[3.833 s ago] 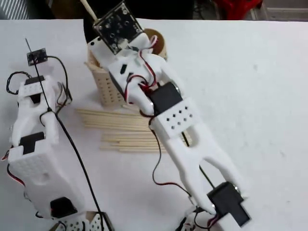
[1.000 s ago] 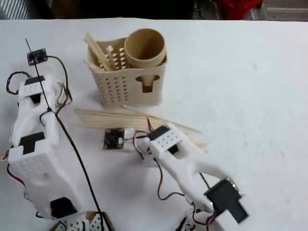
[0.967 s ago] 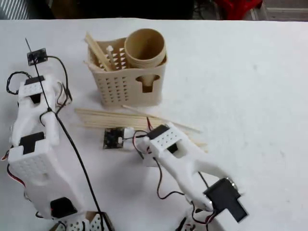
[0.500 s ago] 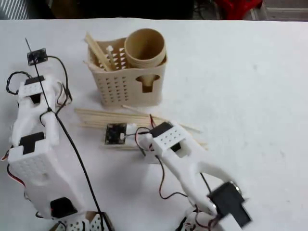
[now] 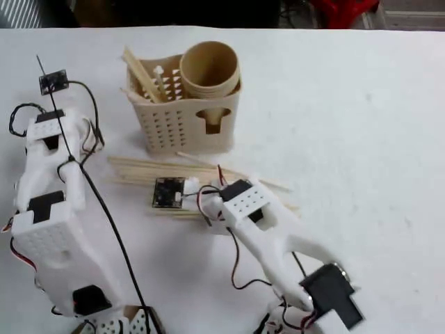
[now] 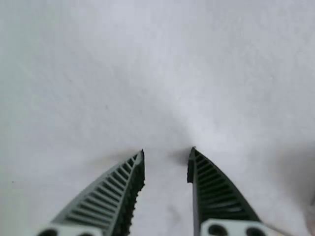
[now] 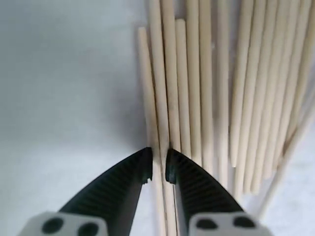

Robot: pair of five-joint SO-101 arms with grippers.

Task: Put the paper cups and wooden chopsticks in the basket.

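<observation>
1. White desk [image 5: 361,139], dark room beyond its far edge. A pale basket [image 5: 182,122] holds stacked paper cups [image 5: 210,66] and some wooden chopsticks [image 5: 139,69].
2. The rest lie loose before the basket. The right pincer [image 7: 158,164] is narrowed onto one at the pile's edge.
3. From above, the arm covers that grip. The left pincer [image 6: 166,162] is parted over bare desk.

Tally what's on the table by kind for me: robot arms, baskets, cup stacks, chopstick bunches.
Robot arms: 2, left arm and right arm
Basket: 1
Paper cup stack: 1, in the basket
Chopstick bunches: 2, one in the basket, one lying on the table; single sticks overlap too much to count
Total: 6
</observation>
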